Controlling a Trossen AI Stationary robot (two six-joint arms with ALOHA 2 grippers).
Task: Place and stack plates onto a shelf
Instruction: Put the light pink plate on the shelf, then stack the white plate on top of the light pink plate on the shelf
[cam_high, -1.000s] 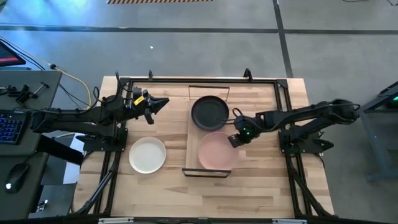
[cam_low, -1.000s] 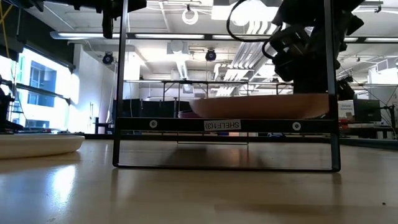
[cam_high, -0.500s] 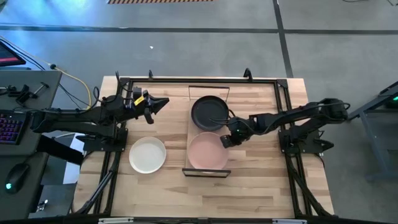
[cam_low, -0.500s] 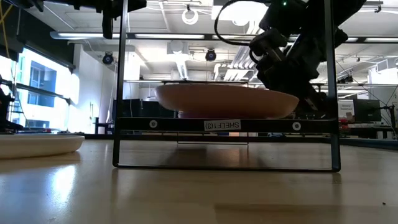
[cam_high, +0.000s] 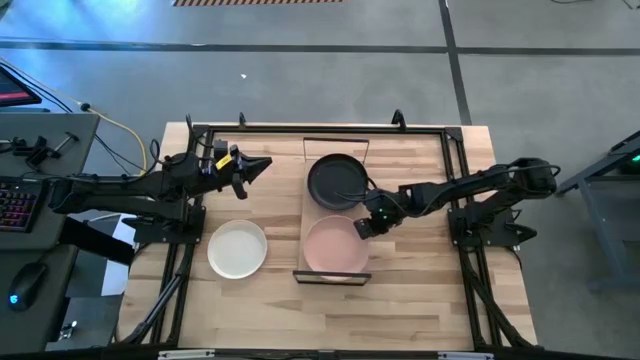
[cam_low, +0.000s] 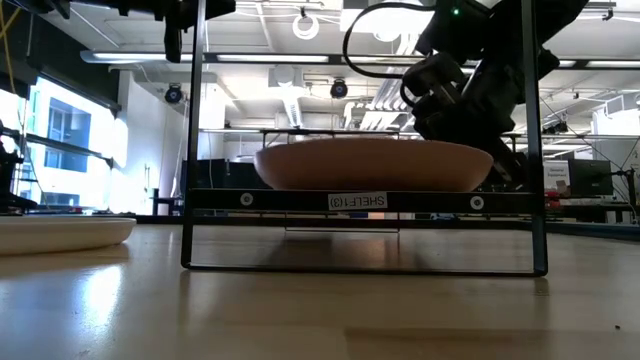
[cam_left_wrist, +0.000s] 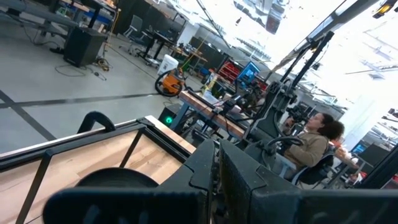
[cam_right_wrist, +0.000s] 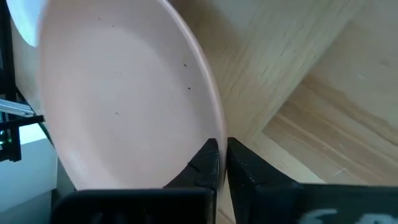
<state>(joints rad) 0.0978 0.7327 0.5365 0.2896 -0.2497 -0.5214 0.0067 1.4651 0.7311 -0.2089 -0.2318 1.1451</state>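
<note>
The pale pink plate (cam_high: 332, 248) lies level over the near part of the shelf (cam_high: 305, 212), its underside down at the front rail (cam_low: 360, 201). My right gripper (cam_high: 362, 225) is shut on its right rim. The black plate (cam_high: 337, 182) sits on the shelf's far part. On the tabletop left of the shelf rests the cream-white plate (cam_high: 237, 249), also at the low view's left edge (cam_low: 60, 232). No purple plate shows plainly. My left gripper (cam_high: 252, 166) waits shut above the table's far left. My right gripper pinches the pink plate's rim (cam_right_wrist: 217, 134) on the side toward the table's right. One finger (cam_right_wrist: 208, 163) is on the plate's inner face, the other (cam_right_wrist: 244, 167) outside it. The fingers reach in from the table's right. The plate is level on the shelf (cam_low: 372, 165).
Thin black rails stand at the shelf's near end (cam_high: 333, 277) and far end (cam_high: 336, 141). A black frame (cam_high: 320, 128) runs along the table's far edge and sides. Bare wood lies right of the shelf (cam_high: 410, 260). A person sits in the room beyond (cam_left_wrist: 314, 140).
My right gripper has carried the pink plate toward the table's left, from overhanging the shelf's right edge to over the plank. The plate tipped on the way, then came level and lower at the shelf. The gripper has stayed shut on the rim.
</note>
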